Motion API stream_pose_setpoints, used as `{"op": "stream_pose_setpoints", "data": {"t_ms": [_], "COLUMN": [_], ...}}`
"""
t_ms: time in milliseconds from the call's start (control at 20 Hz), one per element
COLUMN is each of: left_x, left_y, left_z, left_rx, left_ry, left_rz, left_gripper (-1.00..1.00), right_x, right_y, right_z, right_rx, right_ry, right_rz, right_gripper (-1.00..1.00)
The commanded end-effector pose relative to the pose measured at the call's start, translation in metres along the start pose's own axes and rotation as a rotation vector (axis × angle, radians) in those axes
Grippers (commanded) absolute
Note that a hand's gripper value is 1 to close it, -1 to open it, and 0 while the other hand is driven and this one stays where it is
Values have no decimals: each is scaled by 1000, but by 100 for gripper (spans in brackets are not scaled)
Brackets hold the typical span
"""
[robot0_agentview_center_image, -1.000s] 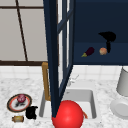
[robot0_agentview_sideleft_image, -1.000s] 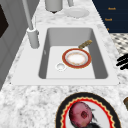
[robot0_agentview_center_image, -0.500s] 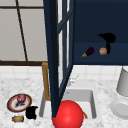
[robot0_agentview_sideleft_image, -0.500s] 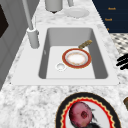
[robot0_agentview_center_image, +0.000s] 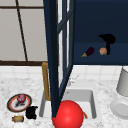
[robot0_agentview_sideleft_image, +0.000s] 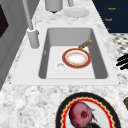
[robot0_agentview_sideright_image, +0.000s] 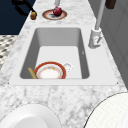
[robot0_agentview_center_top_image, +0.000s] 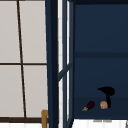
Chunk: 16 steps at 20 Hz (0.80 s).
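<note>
Upper view: right hand (robot0_agentview_center_top_image: 108, 93) hangs in the cabinet, fingers down beside a peach (robot0_agentview_center_top_image: 103, 105); its grasp I cannot tell.

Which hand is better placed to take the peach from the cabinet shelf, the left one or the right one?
Probably the right hand: it hangs in the open cabinet with its fingers reaching down beside the peach, near the eggplant. The left hand sits low on the counter by the plate, far from the shelf.

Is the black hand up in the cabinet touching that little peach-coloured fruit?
Touching, it seems: in the upper view the right hand reaches down against the fruit with no gap; the eggplant lies apart.
</note>
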<state>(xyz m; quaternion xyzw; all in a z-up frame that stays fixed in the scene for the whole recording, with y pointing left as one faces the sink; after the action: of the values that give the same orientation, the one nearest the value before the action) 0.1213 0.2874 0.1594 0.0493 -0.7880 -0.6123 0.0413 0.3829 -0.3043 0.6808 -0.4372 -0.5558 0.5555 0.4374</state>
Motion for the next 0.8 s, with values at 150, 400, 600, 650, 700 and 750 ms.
{"op": "stream_pose_setpoints", "data": {"t_ms": [150,400,600,650,700,750], "left_x": [0,0,0,0,0,0], "left_y": [0,0,0,0,0,0], "left_z": [0,0,0,0,0,0], "left_rx": [0,0,0,0,0,0], "left_ry": [0,0,0,0,0,0], "left_rz": [0,0,0,0,0,0], "left_gripper": [0,0,0,0,0,0], "right_x": [11,23,30,33,36,39], "right_y": [18,23,26,26,27,27], "right_z": [25,37,37,36,32,30], "right_rx": [84,119,122,121,121,122], "right_ry": [-27,-48,-87,-82,-72,-72], "right_rz": [-20,-17,-31,-31,-31,-27], "right_gripper": [-100,-100,-100,-100,-100,-100]}}
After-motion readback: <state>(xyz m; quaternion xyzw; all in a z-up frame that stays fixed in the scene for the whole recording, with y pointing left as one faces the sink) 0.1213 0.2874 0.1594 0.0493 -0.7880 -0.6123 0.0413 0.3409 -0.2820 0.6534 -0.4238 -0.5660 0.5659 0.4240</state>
